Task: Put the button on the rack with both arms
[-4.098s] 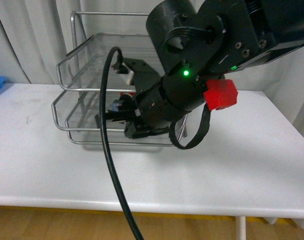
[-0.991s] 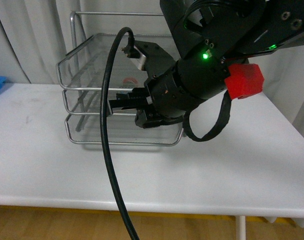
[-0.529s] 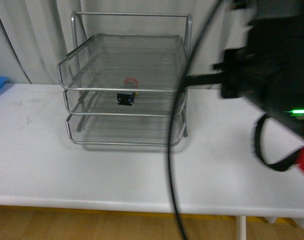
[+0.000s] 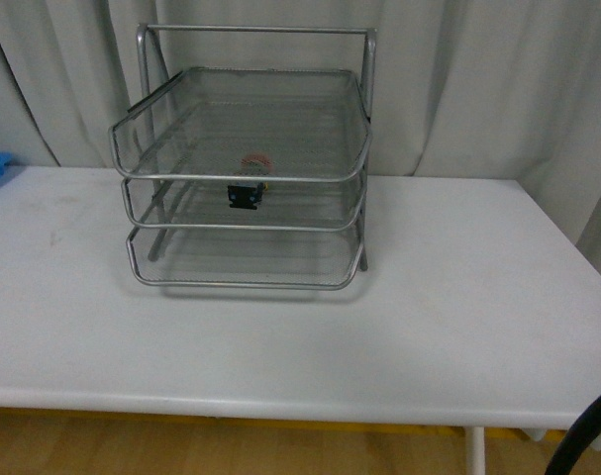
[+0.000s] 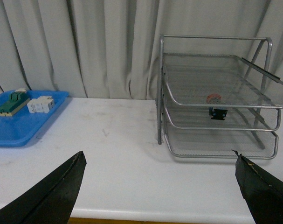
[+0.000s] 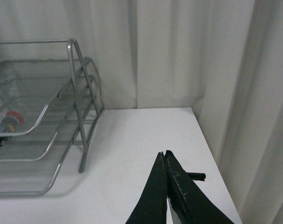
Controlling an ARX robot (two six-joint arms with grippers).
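Sitting in the rack's (image 4: 243, 168) middle tier, the button (image 4: 246, 192) is alone; left gripper (image 5: 160, 186) spread wide, right gripper (image 6: 165, 161) pressed together, empty.

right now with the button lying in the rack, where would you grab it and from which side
Probably by its blue-and-black body, reaching in through the open front of the rack. The button lies on the middle tier with its red cap toward the back, the top tier close overhead, so a grab from above looks blocked.
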